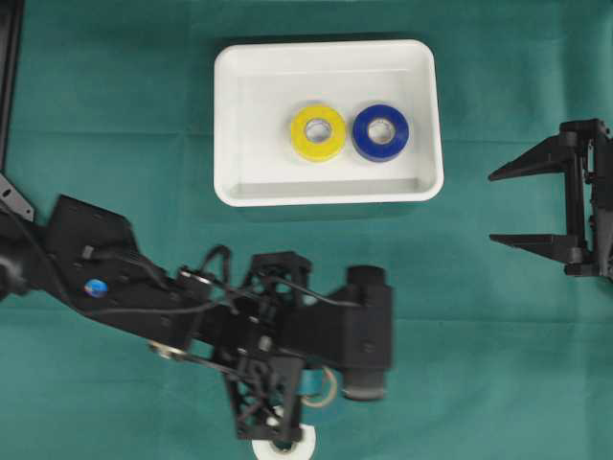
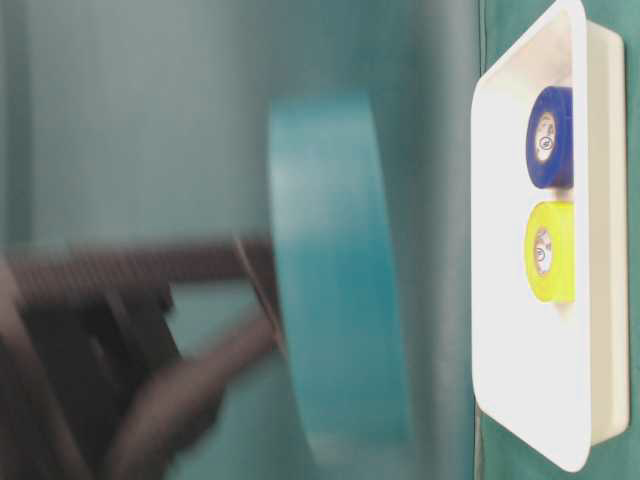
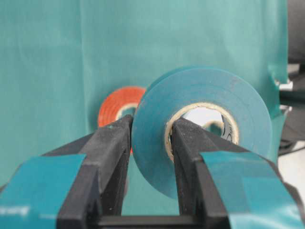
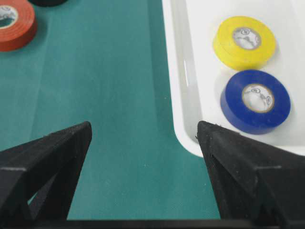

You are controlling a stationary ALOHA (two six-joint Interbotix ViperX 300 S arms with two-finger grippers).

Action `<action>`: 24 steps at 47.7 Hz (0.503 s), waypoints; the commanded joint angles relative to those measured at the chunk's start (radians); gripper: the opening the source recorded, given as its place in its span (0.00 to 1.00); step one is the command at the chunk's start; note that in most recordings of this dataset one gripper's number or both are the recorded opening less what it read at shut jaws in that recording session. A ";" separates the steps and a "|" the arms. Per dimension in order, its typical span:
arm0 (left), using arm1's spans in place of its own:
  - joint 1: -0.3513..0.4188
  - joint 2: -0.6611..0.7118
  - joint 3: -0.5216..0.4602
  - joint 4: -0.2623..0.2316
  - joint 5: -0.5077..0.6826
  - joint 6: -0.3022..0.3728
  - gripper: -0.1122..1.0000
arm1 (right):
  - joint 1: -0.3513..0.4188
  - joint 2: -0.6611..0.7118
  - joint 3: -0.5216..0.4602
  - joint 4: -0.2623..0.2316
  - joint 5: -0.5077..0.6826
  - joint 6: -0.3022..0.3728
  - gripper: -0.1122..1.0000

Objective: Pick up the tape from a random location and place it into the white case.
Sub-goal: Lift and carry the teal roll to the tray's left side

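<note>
The left hand (image 3: 150,143) is clamped on the teal tape (image 3: 200,129), one finger through its core, off the table below the white case (image 1: 329,192), so the carry comes next, while the right hand (image 1: 522,206) hangs wide open, empty.

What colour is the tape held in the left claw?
Teal tape, pinched in the left claw; clearest in the left wrist view.

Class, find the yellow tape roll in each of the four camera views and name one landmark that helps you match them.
Overhead: yellow tape roll, middle of the white case.
Table-level: right side, below the blue roll.
Left wrist: not in view.
Right wrist: upper right, above the blue roll.
Shared landmark: the white case.
</note>
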 commanded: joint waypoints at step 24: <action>-0.005 -0.264 0.333 -0.002 -0.117 -0.014 0.28 | -0.002 0.008 -0.025 -0.002 -0.006 0.002 0.89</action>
